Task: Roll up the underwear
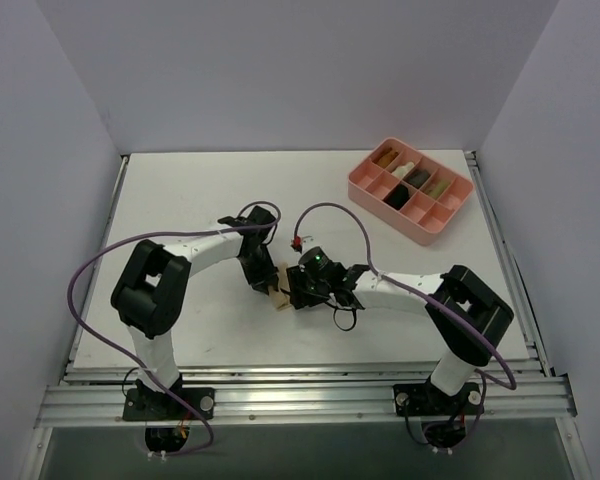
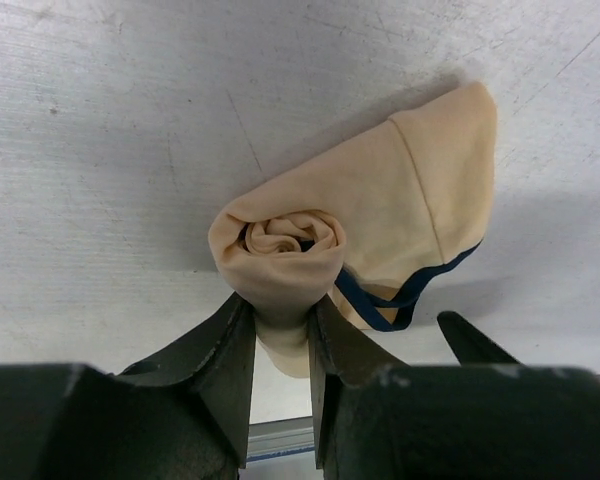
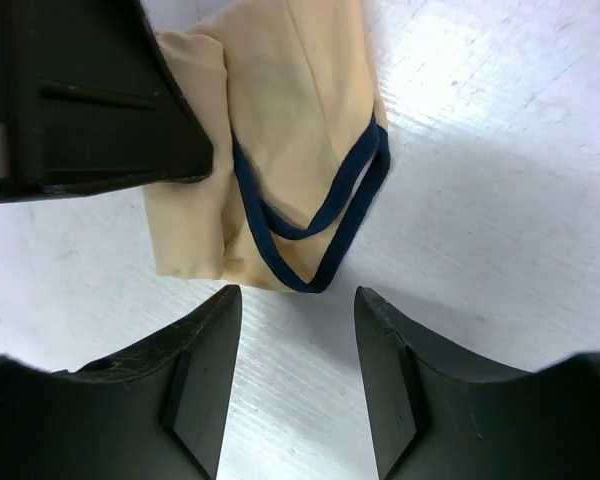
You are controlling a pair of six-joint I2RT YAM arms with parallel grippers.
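The underwear (image 1: 278,290) is a tan cloth with dark trim, lying on the white table between my two grippers. In the left wrist view one end of the underwear (image 2: 380,220) is wound into a tight spiral roll, while a flat flap with a loop of trim spreads to the right. My left gripper (image 2: 280,305) is shut on the rolled end, with a finger pressing each side. My right gripper (image 3: 298,295) stands open just short of the trim loop of the underwear (image 3: 280,130), with bare table between its fingers. From above, the left gripper (image 1: 268,282) and the right gripper (image 1: 296,285) almost meet.
A pink divided tray (image 1: 388,214) with several rolled cloths sits at the back right. An aluminium rail (image 1: 300,400) runs along the table's near edge. Grey walls close in the left, right and back sides. The left gripper's finger (image 3: 80,100) fills the right wrist view's upper left.
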